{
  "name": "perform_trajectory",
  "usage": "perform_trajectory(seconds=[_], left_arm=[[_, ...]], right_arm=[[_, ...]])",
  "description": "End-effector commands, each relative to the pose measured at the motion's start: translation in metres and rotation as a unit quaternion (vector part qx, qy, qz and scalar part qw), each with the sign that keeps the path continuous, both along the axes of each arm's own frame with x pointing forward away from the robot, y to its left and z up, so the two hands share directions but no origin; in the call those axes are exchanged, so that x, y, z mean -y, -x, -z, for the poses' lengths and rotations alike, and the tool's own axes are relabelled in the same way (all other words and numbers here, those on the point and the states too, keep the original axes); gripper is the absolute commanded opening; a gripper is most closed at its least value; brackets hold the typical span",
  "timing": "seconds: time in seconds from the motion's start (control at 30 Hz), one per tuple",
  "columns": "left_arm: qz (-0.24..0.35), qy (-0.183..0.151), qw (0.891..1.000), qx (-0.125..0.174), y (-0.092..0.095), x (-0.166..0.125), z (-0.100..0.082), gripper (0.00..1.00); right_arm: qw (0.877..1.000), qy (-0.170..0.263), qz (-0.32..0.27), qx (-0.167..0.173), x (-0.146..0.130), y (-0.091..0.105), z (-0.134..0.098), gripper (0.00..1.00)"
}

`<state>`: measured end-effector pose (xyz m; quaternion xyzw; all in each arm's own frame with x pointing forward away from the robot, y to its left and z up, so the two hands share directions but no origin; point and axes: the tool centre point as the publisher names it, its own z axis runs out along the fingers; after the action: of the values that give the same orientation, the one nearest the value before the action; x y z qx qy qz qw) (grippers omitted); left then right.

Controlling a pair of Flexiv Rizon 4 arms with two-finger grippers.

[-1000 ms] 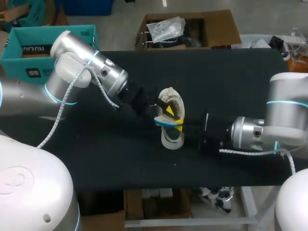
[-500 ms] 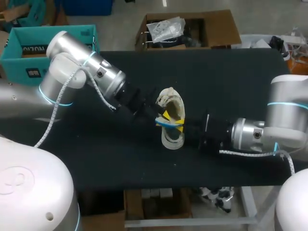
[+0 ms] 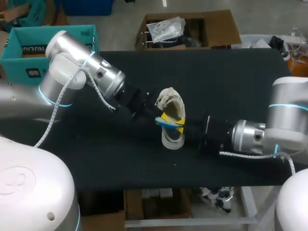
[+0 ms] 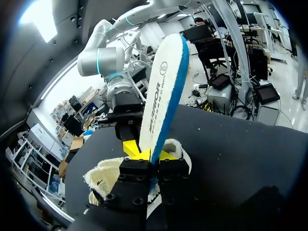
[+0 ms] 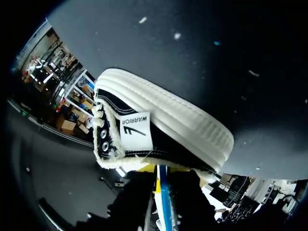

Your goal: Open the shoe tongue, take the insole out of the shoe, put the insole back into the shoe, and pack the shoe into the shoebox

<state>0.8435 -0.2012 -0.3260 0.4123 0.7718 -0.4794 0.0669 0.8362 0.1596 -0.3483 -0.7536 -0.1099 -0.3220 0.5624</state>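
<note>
shoe (image 5: 166, 137) on blk tbl (image 5: 216, 57) | blue-edged insole (image 5: 162, 204) edge-on, at shoe opening

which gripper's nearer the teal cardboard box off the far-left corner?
Left. Left gripper, shut on the blue-edged white insole, sits between the teal cardboard box and the fleece-lined shoe; the right gripper is beyond the shoe.

We are seeing a shoe (image 5: 168, 144) of black cloth with fleecy cream lining and a ribbed white rubber sole, a smooth white insole (image 4: 162, 94) edged in blue, and a matt black table (image 3: 231, 82).
</note>
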Motion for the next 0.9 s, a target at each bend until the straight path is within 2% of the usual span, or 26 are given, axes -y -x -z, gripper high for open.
perform_trajectory(seconds=[0.03, 0.2, 0.3, 0.37, 0.4, 0.47, 0.53, 0.63, 0.7, 0.83, 0.9], left_arm=[[-0.002, 0.0, 1.0, 0.003, 0.002, 0.002, 0.001, 0.0], [-0.004, -0.002, 1.0, 0.007, 0.004, 0.004, 0.001, 0.0], [-0.003, -0.001, 1.0, 0.009, 0.004, 0.004, 0.001, 0.0], [-0.003, -0.001, 1.0, 0.009, 0.004, 0.005, 0.001, 0.0], [-0.003, -0.001, 1.0, 0.01, 0.004, 0.005, 0.001, 0.0], [-0.003, -0.001, 1.0, 0.011, 0.003, 0.006, 0.0, 0.0], [-0.003, -0.002, 1.0, 0.012, 0.003, 0.005, -0.001, 0.0], [-0.004, -0.003, 1.0, 0.013, 0.004, 0.004, -0.002, 0.0], [-0.005, -0.004, 1.0, 0.014, 0.004, 0.004, -0.002, 0.0], [-0.007, -0.005, 1.0, 0.014, 0.004, 0.003, -0.002, 0.0], [-0.008, -0.005, 1.0, 0.014, 0.003, 0.003, -0.002, 0.0]], right_arm=[[1.0, 0.011, 0.002, 0.004, -0.004, 0.01, -0.01, 0.38], [0.999, 0.031, 0.003, 0.004, -0.014, 0.024, -0.021, 0.34], [0.999, 0.05, 0.015, -0.001, -0.017, 0.03, -0.024, 0.2], [0.998, 0.056, 0.017, -0.002, -0.018, 0.031, -0.025, 0.04], [0.998, 0.056, 0.018, -0.002, -0.018, 0.031, -0.025, 0.03], [0.998, 0.057, 0.018, -0.005, -0.017, 0.03, -0.023, 0.04], [0.998, 0.058, 0.021, -0.006, -0.016, 0.031, -0.022, 0.09], [0.998, 0.057, 0.023, -0.007, -0.014, 0.032, -0.021, 0.27], [0.998, 0.057, 0.025, -0.008, -0.013, 0.033, -0.021, 0.33], [0.998, 0.058, 0.028, -0.006, -0.011, 0.034, -0.022, 0.32], [0.998, 0.058, 0.029, -0.006, -0.011, 0.033, -0.022, 0.26]])
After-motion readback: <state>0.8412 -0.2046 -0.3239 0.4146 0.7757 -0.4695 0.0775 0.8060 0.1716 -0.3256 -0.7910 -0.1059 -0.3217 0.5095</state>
